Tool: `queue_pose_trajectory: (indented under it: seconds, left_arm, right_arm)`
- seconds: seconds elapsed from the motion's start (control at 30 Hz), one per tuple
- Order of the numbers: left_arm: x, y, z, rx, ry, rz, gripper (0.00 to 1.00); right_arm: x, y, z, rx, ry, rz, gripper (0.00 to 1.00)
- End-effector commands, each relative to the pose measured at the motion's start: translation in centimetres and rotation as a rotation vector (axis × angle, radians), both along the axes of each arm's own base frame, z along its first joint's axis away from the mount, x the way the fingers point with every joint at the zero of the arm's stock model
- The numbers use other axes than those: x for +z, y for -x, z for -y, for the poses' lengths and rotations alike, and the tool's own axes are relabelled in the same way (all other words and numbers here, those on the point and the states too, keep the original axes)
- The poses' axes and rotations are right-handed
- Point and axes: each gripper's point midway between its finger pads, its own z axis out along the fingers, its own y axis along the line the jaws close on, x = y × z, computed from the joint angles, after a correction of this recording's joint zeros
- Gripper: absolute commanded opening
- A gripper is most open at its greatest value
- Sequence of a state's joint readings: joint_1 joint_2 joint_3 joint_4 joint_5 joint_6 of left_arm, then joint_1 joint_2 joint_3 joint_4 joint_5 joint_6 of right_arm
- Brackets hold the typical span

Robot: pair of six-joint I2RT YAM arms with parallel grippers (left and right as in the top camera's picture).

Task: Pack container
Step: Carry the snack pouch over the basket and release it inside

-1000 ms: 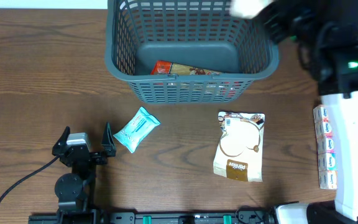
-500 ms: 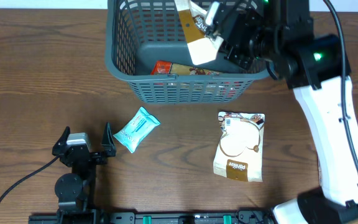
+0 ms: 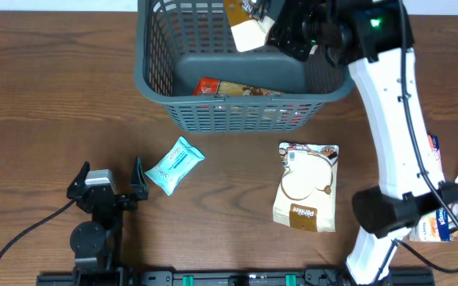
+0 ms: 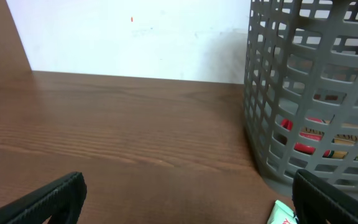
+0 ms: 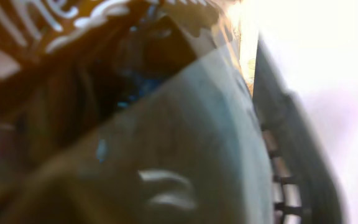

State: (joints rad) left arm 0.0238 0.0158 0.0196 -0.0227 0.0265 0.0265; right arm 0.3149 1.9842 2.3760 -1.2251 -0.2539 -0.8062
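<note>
Right tool point(image 3: 264, 21) clamps a brown-and-cream snack pack point(image 3: 243, 33), grey basket point(image 3: 237, 117) beneath it; left tool point(image 3: 108, 181) rests with jaws spread wide

Robot lab workstation
Wood-grain table point(image 3: 46, 87), bare white wall point(image 4: 135, 37), white robot arm point(image 3: 388, 103), trailing black cable point(image 3: 22, 237).

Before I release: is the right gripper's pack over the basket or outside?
Over it: overhead, the pack lies within the basket rim, in the right gripper.
</note>
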Motion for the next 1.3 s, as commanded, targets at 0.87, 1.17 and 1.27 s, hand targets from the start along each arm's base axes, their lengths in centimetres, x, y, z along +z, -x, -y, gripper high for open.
queue_pose_trajectory:
  seconds: [0.87,1.17,1.27]
  left_arm:
    - [-1.3,0.1,-0.1,0.007,0.005,-0.036,0.99]
    - [-1.3,0.1,-0.1,0.007,0.005,-0.039,0.99]
    - [-1.3,0.1,-0.1,0.007,0.005,-0.039,0.99]
  right_arm:
    - [-16.3,-1.4,1.8,-0.006,0.158,-0.426,0.22]
    - [-16.3,-1.4,1.9,-0.016,0.164,-0.425,0.35]
    - [-16.0,-1.7,1.8,-0.026,0.154,-0.413,0.35]
